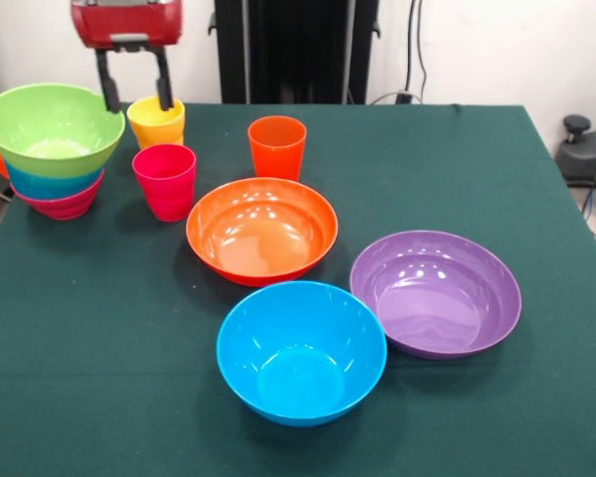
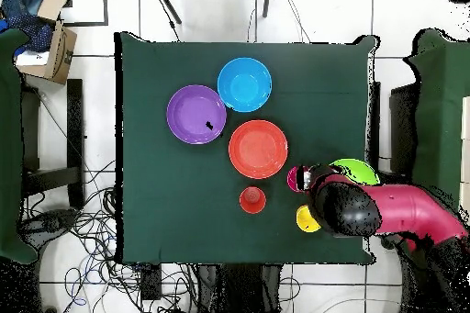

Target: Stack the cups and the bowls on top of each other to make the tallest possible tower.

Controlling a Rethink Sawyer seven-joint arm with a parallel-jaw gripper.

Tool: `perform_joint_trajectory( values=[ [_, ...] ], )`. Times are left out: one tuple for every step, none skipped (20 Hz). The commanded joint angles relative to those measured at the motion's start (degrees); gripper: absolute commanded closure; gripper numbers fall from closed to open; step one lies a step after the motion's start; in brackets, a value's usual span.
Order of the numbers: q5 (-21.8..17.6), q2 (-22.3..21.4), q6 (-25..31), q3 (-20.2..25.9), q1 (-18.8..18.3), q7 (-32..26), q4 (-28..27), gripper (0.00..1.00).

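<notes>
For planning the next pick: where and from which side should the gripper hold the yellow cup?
Grip the yellow cup by its rim, probably coming straight down. It stands upright, mouth open, and the open gripper hangs over the pink cup beside it. The pink cup crowds its side.

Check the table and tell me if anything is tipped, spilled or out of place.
Nothing stands out. The three cups and the loose bowls sit upright on the green cloth, nothing spilled. The pile sits level near the table's edge, the open gripper beside it.
</notes>
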Motion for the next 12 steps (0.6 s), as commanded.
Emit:
perform_joint_trajectory(
  values=[
    [-0.3, 3.2, -2.4, -9.7, 8.3, 13.5, -3.7, 0.0],
    [-0.3, 3.4, -2.6, -10.2, 9.0, 13.7, -3.8, 0.0],
    [-0.3, 3.6, -2.8, -10.8, 9.6, 13.9, -4.0, 0.0],
    [-0.9, 4.1, -3.4, -11.8, 10.7, 14.5, -4.3, 0.0],
    [-1.2, 4.6, -3.9, -12.5, 11.3, 14.8, -4.5, 0.0],
    [-2.4, 5.6, -5.1, -13.8, 12.5, 15.5, -5.1, 0.0],
    [-2.9, 6.2, -5.9, -14.6, 13.1, 15.9, -5.5, 0.0],
    [-3.9, 7.2, -7.0, -15.8, 14.1, 16.4, -6.3, 0.0],
    [-4.1, 7.8, -7.5, -16.5, 14.5, 16.4, -6.7, 0.0],
    [-4.6, 8.6, -8.3, -17.4, 15.1, 16.6, -7.5, 0.0],
    [-4.6, 8.9, -8.6, -17.9, 15.3, 16.4, -7.8, 0.0],
    [-4.8, 9.5, -9.1, -18.6, 15.7, 16.2, -8.3, 0.0]
  ],
)
